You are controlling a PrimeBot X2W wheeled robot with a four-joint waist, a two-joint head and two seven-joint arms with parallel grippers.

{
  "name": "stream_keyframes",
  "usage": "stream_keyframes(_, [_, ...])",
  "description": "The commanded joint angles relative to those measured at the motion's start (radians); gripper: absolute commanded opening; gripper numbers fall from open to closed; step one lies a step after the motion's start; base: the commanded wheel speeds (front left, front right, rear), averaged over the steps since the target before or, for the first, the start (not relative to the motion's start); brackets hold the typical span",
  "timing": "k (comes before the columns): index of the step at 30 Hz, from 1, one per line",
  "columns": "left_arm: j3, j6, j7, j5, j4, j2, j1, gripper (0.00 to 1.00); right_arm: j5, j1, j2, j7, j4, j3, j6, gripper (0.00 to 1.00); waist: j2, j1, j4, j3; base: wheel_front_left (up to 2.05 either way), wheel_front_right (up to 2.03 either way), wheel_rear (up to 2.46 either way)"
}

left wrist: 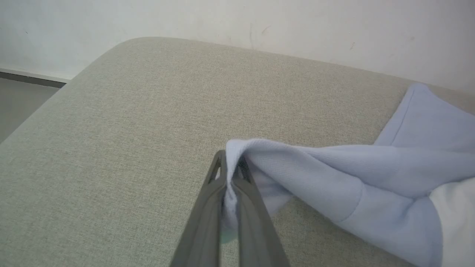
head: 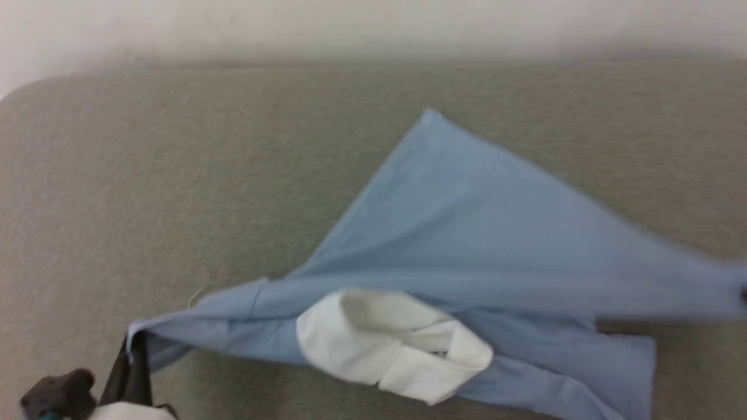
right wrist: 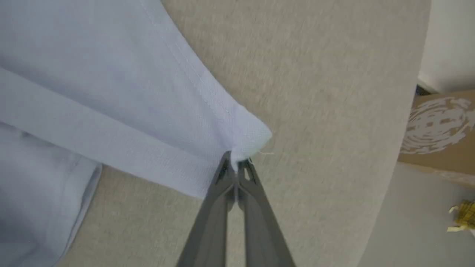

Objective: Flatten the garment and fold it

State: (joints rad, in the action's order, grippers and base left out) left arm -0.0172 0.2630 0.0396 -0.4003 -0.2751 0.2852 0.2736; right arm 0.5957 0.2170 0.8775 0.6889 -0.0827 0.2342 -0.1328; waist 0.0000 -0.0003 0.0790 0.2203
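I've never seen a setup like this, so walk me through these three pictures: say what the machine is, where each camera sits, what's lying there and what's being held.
This is a wheeled robot with two arms, each ending in a two-fingered end effector. One picture looks down from its head. The other two come from cameras on its wrists, looking along the fingers. A light blue garment with a white sleeve lies crumpled on a beige padded surface. The left end effector is shut on one corner of the garment. The right end effector is shut on another, hemmed corner. Beyond the surface's edge, the right wrist view shows a cardboard box on the floor.
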Motion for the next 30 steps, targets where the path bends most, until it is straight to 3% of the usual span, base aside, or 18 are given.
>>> stream_keyframes(1, [0.017, 0.013, 0.007, -0.006, -0.005, 0.011, 0.016, 0.0, 0.015, -0.077, -0.021, 0.016, 0.016, -0.033, 0.002, 0.0, 0.0, 0.0003, -0.148, -0.113, 0.0, 0.0, 0.0])
stream_keyframes(8, [0.053, 0.032, 0.043, -0.022, -0.012, 0.03, 0.061, 0.0, 0.001, -0.526, -0.221, 0.125, 0.176, -0.229, 0.002, 0.0, 0.0, 0.0003, -0.21, -0.111, 0.0, 0.0, 0.0])
stream_keyframes(9, [0.054, 0.033, 0.046, -0.024, -0.011, 0.031, 0.062, 0.0, -0.018, -0.569, -0.249, 0.13, 0.198, -0.245, 0.002, 0.04, 0.0, 0.0003, -0.212, -0.11, 0.0, 0.0, 0.0])
stream_keyframes(10, [0.055, 0.034, 0.048, -0.026, -0.011, 0.031, 0.063, 0.0, -0.033, -0.6, -0.28, 0.126, 0.221, -0.259, 0.002, 0.36, 0.0, 0.0003, -0.216, -0.106, 0.0, 0.0, 0.0])
stream_keyframes(11, [0.055, 0.035, 0.05, -0.028, -0.011, 0.03, 0.064, 0.0, -0.04, -0.62, -0.314, 0.115, 0.243, -0.276, 0.002, 1.0, 0.0, 0.0003, -0.218, -0.104, 0.0, 0.0, 0.0])
stream_keyframes(15, [0.049, 0.036, 0.058, -0.031, -0.017, 0.03, 0.062, 0.0, -0.076, -0.631, -0.4, 0.031, 0.319, -0.342, 0.002, 1.0, 0.0, 0.0003, -0.215, -0.098, 0.0, 0.0, 0.0])
stream_keyframes(20, [0.034, 0.032, 0.068, -0.029, -0.02, 0.033, 0.05, 0.0, -0.091, -0.505, -0.474, -0.184, 0.326, -0.389, 0.002, 1.0, 0.0, 0.0003, -0.195, -0.105, 0.0, 0.0, 0.0])
stream_keyframes(25, [0.008, 0.023, 0.067, -0.026, -0.022, 0.028, 0.021, 0.0, -0.055, -0.309, -0.532, -0.355, 0.18, -0.34, 0.002, 1.0, 0.0, 0.0003, -0.159, -0.098, 0.0, 0.0, 0.0])
stream_keyframes(30, [-0.026, 0.012, 0.07, -0.014, -0.03, 0.026, -0.033, 0.0, -0.03, -0.049, -0.558, -0.406, -0.049, -0.173, 0.002, 1.0, 0.0, 0.0003, -0.12, -0.042, 0.0, 0.0, 0.0])
